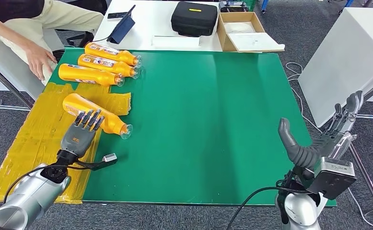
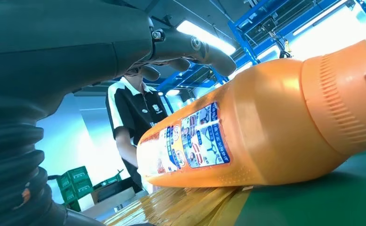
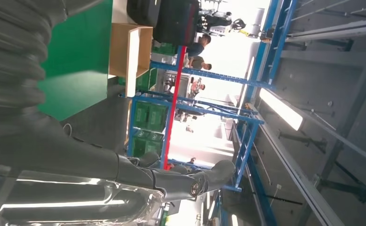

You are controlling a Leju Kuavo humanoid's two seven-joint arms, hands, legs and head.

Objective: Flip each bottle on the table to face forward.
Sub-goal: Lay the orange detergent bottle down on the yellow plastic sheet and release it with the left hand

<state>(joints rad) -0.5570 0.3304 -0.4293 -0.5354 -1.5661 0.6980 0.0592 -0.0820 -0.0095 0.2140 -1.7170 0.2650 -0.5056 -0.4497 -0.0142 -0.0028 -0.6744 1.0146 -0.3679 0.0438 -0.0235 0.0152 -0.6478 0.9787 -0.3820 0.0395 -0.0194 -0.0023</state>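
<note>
Orange bottle (image 1: 95, 116) lying near the table's (image 1: 208, 120) left edge, awaiting its flip.
Your left hand (image 1: 82, 132) hovers fingers-spread over it, holding nothing; right hand (image 1: 326, 139) idles open, off to the side.

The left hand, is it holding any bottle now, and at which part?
Not a clear hold: the left hand lies over the body of the nearest bottle, fingers spread, with no closed grip seen. The right hand holds nothing.
</note>
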